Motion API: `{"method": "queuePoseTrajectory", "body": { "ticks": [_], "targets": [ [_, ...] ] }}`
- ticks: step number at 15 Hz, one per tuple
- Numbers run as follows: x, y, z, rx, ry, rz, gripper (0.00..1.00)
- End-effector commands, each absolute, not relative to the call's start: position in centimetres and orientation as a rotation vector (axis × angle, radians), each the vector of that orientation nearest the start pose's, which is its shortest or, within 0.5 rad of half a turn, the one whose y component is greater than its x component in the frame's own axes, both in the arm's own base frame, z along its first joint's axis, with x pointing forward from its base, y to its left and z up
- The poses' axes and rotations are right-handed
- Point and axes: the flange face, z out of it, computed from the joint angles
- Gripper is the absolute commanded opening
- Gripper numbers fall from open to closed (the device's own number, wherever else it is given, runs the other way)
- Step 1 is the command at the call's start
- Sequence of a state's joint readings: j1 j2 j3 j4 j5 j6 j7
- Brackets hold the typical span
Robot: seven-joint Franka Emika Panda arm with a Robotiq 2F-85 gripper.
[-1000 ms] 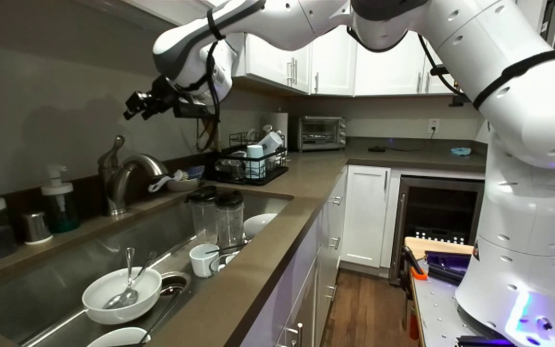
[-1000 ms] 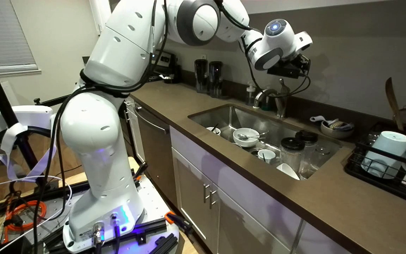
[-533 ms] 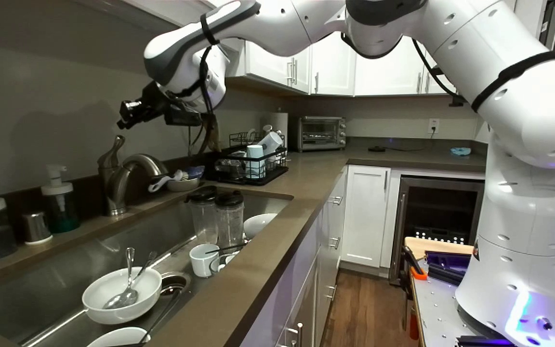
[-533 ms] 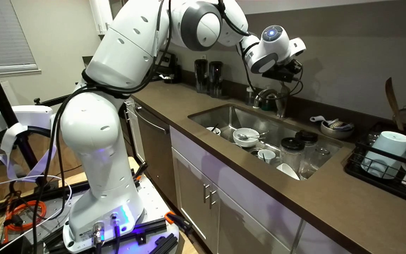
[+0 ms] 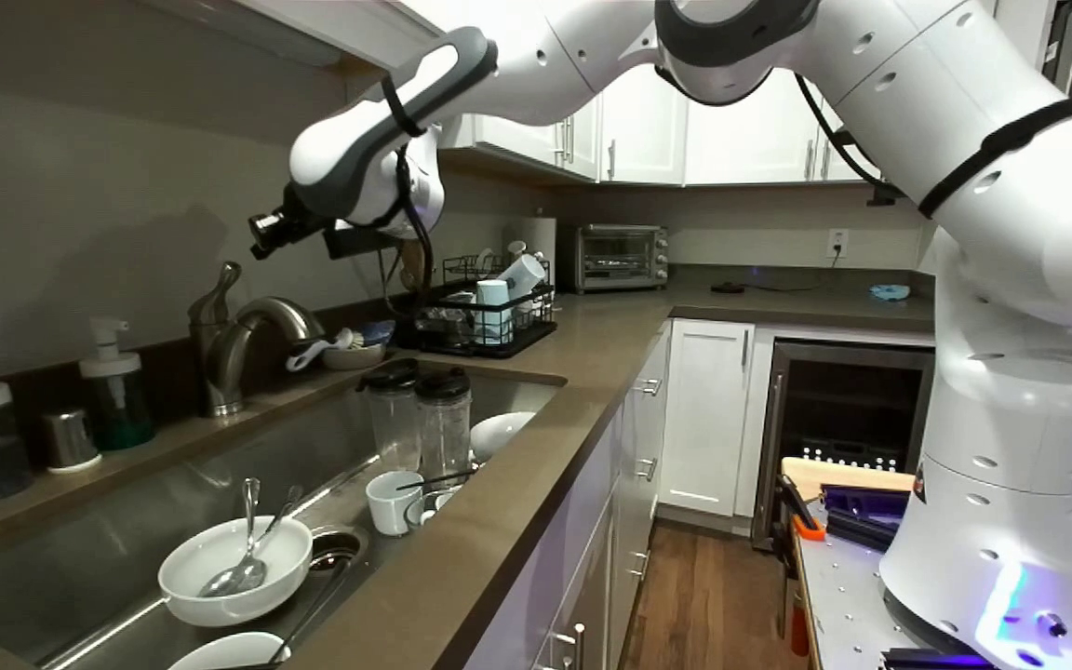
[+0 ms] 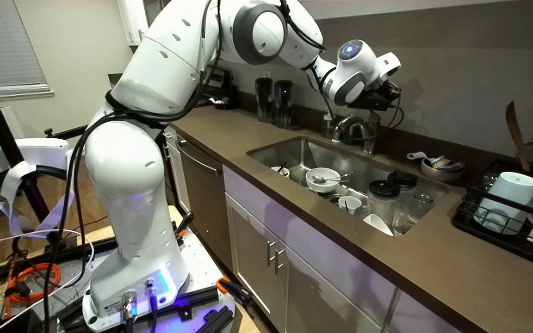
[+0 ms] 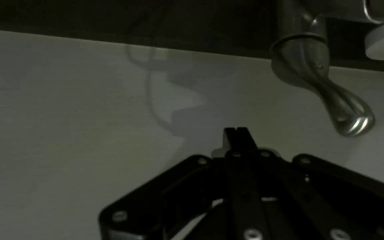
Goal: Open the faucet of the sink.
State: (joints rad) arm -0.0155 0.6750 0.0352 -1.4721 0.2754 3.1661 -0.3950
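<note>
The faucet (image 5: 236, 358) is brushed metal, with a curved spout reaching over the sink (image 5: 61, 568). Its lever handle (image 5: 217, 296) points upward in an exterior view. Just above and beside that lever, on the spout's side, hovers my gripper (image 5: 260, 249), apparently apart from it. In the wrist view the gripper (image 7: 236, 129) has its fingertips pressed together with nothing between them. The handle (image 7: 342, 106) lies to their right there, across a gap of wall. In an exterior view the wrist hides the lever's top, while the faucet's lower body (image 6: 369, 141) shows.
Soap bottles (image 5: 113, 391) stand beside the faucet. A bowl with a brush (image 5: 355, 354) and a dish rack (image 5: 489, 326) are on its other side. The sink holds a white bowl (image 5: 236, 572), a mug (image 5: 394, 502) and lidded clear jars (image 5: 443, 428). The wall (image 7: 78, 133) rises close behind.
The gripper's fingers, apart a second ago, have come together. The wrist has sunk toward the faucet handle and, lately, shifted slightly toward the spout's side. The handle stands as before.
</note>
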Motion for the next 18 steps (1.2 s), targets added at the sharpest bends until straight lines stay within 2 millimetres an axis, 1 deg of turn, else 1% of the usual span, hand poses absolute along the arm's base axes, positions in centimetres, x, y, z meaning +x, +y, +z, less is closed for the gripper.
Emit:
{"method": "queuePoseTrajectory", "body": {
  "ticks": [1,3,6,13,16,18],
  "targets": [
    [75.9,-1.4,40.4,-2.866,-0.181,-1.427,0.05],
    [76.0,-1.0,40.5,-2.895,-0.181,-1.361,0.04],
    [75.9,-0.4,41.3,-2.925,-0.169,-1.25,0.04],
    [75.8,1.2,42.4,-2.94,-0.197,-1.021,0.04],
    [75.9,1.3,42.6,-2.943,-0.205,-0.962,0.04],
    [76.2,1.5,42.7,-2.921,-0.196,-0.967,0.04]
  ]
}}
